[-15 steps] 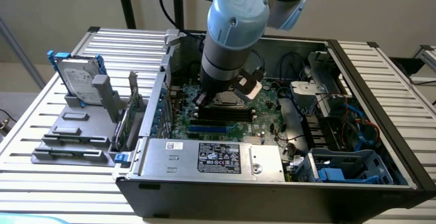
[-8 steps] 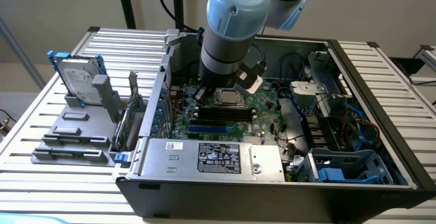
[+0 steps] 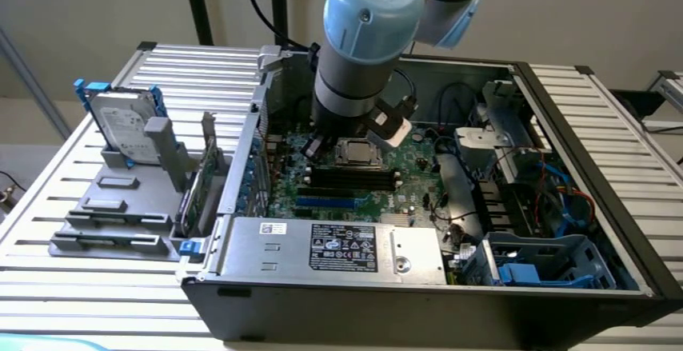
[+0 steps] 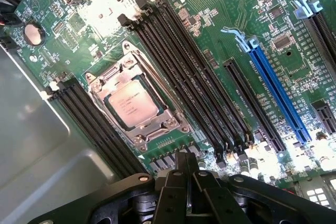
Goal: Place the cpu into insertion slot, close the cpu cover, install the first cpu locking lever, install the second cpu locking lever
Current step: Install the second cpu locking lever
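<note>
Here, a pale blue robot arm (image 3: 369, 39) is reaching down into an open computer case (image 3: 449, 287) that is lying on a slatted metal table (image 3: 64, 287). Its gripper (image 4: 187, 167) is hanging just above the green board (image 4: 247, 14), near one corner of the slot (image 4: 137, 103). In the wrist view the two black fingers (image 4: 178, 182) are pressing together, tip against tip, and are holding nothing and touching nothing.

The cpu (image 4: 132, 101), a pale square chip, is lying flat inside the slot. The cover (image 4: 170, 109), a silver frame, is lying closed around the chip's edges. Thin metal levers (image 4: 149, 74) are running along the sides of the frame; whether they are latched cannot be told.

Long black memory slots (image 4: 189, 72) are flanking the socket on both sides, and a blue expansion slot (image 4: 275, 90) is lying farther off.

In the exterior view, a grey power supply (image 3: 331, 247) is sitting at the case's near edge, and a hard drive (image 3: 126, 127) is standing in a grey rack on the table at that view's left.
</note>
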